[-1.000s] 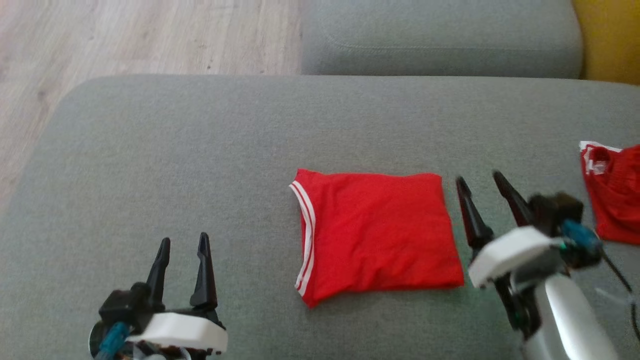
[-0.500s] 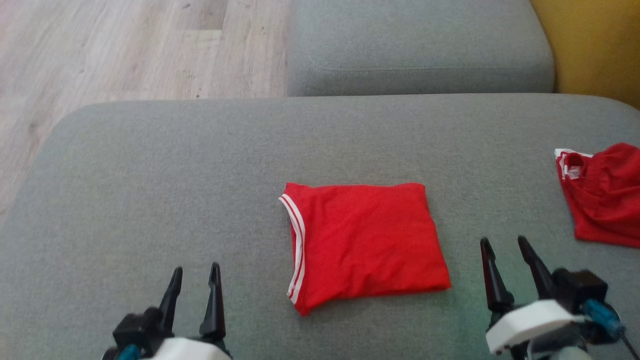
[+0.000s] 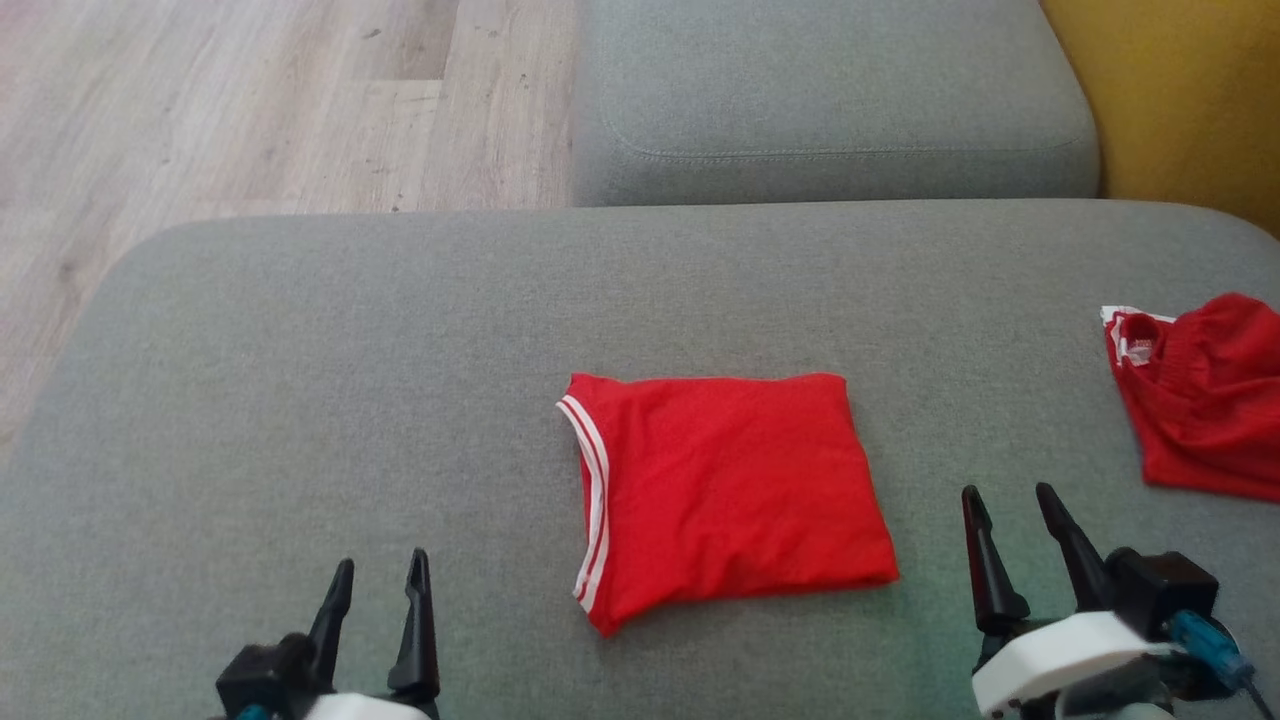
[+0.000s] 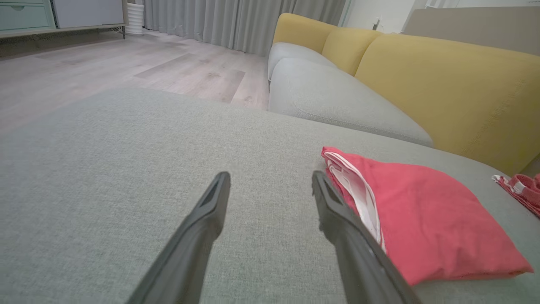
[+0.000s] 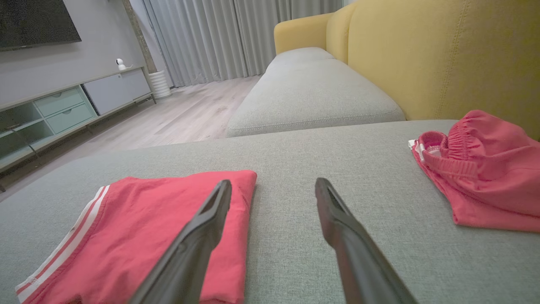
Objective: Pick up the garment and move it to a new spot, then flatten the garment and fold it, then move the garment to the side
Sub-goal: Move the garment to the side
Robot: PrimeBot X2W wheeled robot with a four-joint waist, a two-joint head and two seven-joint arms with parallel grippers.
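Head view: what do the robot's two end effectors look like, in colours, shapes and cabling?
The left end effector and right end effector match: two long, tapering black fingers on a black block, backed by a white rounded housing. A blue cable connector sits beside the right one's block.

Two red garments: one folded garment (image 3: 730,495) with white-striped trim, one crumpled garment (image 3: 1205,400) with an elastic waistband. Two grey seat cushions: near cushion (image 3: 300,350), far cushion (image 3: 830,90). Two grippers: left gripper (image 3: 381,560), right gripper (image 3: 1006,490), two dark fingers (image 3: 985,565) each. One dark television screen (image 5: 38,21).
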